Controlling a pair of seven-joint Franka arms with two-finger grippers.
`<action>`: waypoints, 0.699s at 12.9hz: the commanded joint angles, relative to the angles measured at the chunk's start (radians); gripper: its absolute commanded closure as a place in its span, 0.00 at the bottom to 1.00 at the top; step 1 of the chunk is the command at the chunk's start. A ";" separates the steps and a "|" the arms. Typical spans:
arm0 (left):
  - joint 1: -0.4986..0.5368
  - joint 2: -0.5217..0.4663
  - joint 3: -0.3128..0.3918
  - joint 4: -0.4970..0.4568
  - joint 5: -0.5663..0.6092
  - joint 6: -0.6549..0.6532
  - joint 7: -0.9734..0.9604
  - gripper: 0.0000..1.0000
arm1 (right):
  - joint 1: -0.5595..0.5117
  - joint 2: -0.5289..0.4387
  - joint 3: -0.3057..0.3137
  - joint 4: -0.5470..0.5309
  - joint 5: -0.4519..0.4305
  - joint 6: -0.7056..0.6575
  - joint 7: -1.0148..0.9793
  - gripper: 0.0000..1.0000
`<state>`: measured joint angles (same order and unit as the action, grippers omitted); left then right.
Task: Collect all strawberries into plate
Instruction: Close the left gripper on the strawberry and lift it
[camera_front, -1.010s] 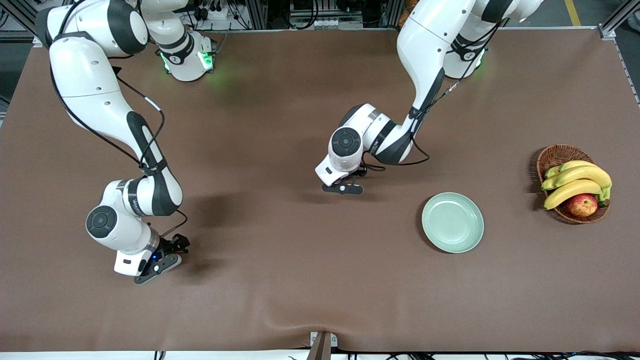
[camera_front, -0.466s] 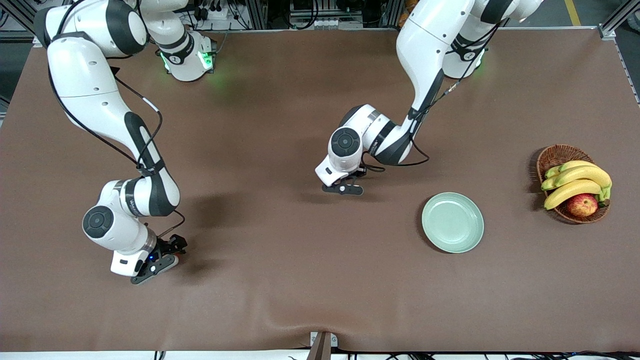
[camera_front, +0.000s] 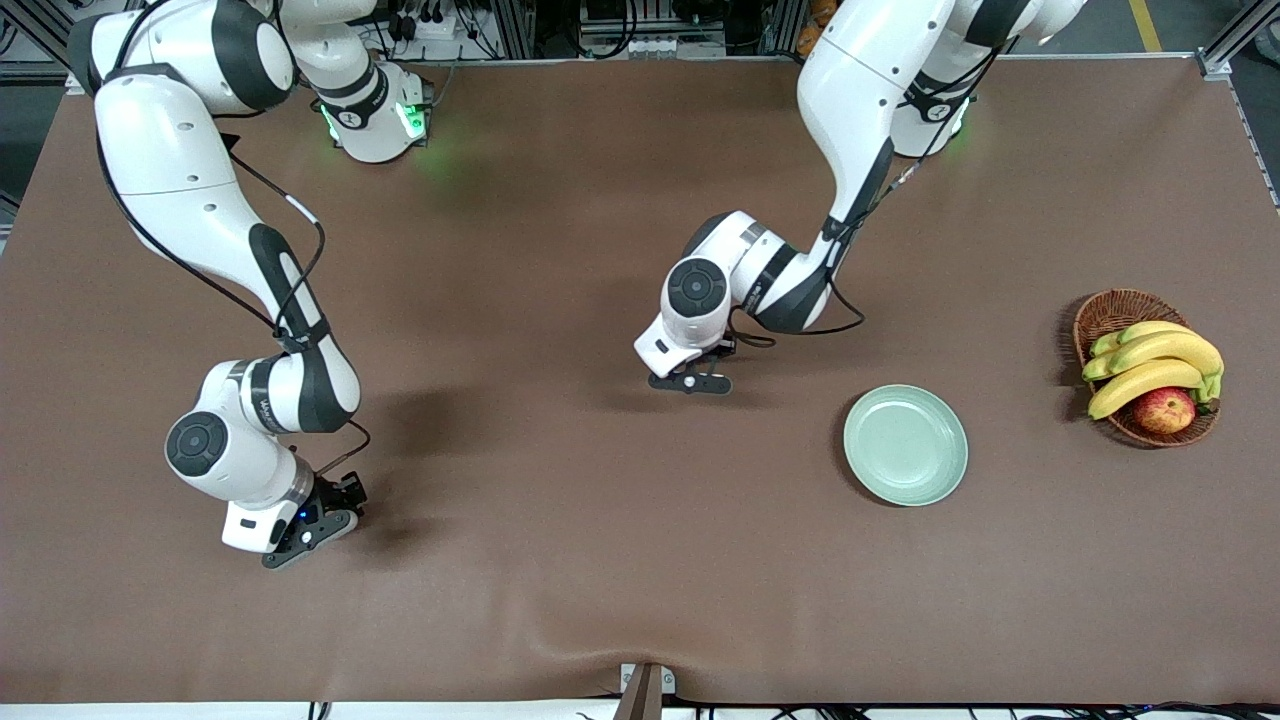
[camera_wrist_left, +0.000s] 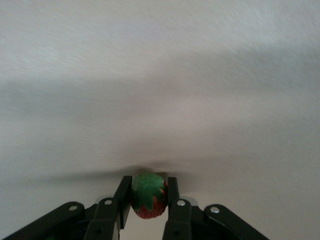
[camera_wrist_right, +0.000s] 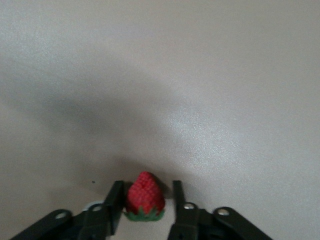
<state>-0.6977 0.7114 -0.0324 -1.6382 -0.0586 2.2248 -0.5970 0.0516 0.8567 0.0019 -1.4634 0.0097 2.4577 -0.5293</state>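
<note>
Red strawberry (camera_wrist_left: 148, 201) pinched in left fingers (camera_wrist_left: 123, 196), cap forward; right fingers (camera_wrist_right: 114, 201) still closing around another strawberry (camera_wrist_right: 145, 197), tip forward.

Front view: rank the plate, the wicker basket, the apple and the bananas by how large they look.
1. Wicker basket, about the plate's size but partly covered by fruit, so the top two are close.
2. Plate.
3. Bananas, taken as a bunch.
4. Apple, clearly smallest.

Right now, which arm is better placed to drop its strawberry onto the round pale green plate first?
The left. The left gripper holds a small red strawberry near the pale mint-green plate. The right gripper, around another strawberry, is much farther away, at the right arm's end of the table.
</note>
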 joint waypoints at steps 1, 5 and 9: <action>0.021 -0.061 0.006 -0.011 0.028 -0.048 -0.020 0.91 | -0.018 0.005 0.020 0.005 0.006 0.007 -0.018 1.00; 0.144 -0.121 0.008 -0.022 0.080 -0.108 0.037 0.91 | -0.015 -0.024 0.056 0.008 0.013 -0.011 -0.023 1.00; 0.271 -0.168 0.008 -0.060 0.097 -0.108 0.166 0.90 | -0.018 -0.108 0.128 0.009 0.024 -0.158 -0.023 0.99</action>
<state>-0.4755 0.5906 -0.0166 -1.6504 0.0158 2.1224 -0.4799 0.0518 0.8112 0.0910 -1.4389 0.0182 2.3589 -0.5320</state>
